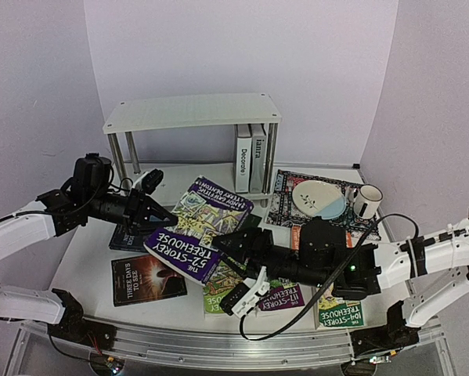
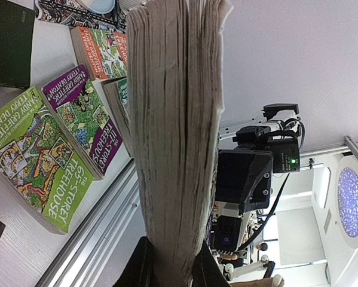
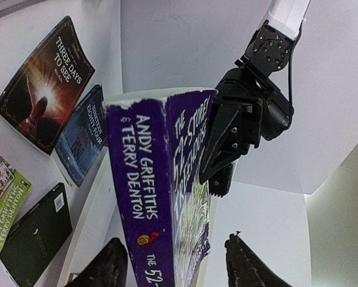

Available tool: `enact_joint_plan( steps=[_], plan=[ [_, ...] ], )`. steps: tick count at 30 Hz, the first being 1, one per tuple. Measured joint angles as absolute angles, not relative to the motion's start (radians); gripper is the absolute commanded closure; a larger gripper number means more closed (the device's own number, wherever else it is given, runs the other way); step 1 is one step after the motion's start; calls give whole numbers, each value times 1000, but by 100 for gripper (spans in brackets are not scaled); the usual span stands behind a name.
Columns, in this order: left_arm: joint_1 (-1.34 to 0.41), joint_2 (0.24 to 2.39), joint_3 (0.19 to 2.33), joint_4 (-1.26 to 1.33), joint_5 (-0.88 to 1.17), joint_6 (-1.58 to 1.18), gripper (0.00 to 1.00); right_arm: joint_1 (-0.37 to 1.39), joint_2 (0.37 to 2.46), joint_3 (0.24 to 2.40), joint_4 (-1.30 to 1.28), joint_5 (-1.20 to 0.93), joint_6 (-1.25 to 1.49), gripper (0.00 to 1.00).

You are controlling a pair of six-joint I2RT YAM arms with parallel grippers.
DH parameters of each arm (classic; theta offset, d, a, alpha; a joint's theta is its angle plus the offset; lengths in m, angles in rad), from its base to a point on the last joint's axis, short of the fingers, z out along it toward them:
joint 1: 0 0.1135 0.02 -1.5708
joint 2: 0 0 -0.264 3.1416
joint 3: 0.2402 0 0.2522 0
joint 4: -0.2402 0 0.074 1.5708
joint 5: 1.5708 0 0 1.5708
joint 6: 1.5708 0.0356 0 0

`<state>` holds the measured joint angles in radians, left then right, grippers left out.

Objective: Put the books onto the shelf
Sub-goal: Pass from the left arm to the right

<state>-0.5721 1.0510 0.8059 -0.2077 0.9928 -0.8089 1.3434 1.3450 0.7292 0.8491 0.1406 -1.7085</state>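
1. The purple book [image 1: 196, 229] is held tilted above the desk [image 1: 85, 266]. Its page edge is pinched between the left fingers [image 1: 162, 213], which are closed hard on it.
2. The right fingers [image 1: 230, 241] are spread on either side of the same book's spine end. In the right wrist view a gap shows at each finger, so nothing is gripped by them yet.
3. The step in hand is judged to be a handover or a second grip, so that the book can be stood up.
4. This is best done with the spine centred between the right fingers before they are closed. The left grip should be let go only once the right one is firm.
5. Covers and pages should be taken together and deep between the fingers, since a paperback is likely to sag or fan open if caught by one corner.
6. The shelf [image 1: 191, 112] stands beyond both pairs of fingers, at the far side of the desk. Two more books [image 1: 251, 155] are upright under its top board, at the right end.
7. The purple book is probably best slid in beside them.
8. Other books [image 1: 146, 278] lie flat below and around the fingers, so most of the task is judged undone. They should be cleared by lifting before the book is swung.
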Motion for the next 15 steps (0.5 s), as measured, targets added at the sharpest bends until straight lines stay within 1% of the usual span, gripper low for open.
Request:
enact_joint_plan(
  steps=[5,10,11,12,13,15],
  plan=[
    [-574,1044,806,-207,993,-809,96,1343,1346,746,816,161,-1729,56],
    [-575,1041,806,-206,993,-809,92,1343,1346,759,763,177,-1740,75],
    [-575,1041,806,-205,993,-809,88,1343,1346,762,754,179,-1745,81],
    [-575,1041,805,-204,992,-809,80,1343,1346,765,748,181,-1745,88],
    [-575,1041,805,-202,992,-809,70,1343,1346,769,743,182,-1745,94],
    [-575,1041,805,-199,992,-805,44,1343,1346,774,733,188,-1745,98]
  ],
)
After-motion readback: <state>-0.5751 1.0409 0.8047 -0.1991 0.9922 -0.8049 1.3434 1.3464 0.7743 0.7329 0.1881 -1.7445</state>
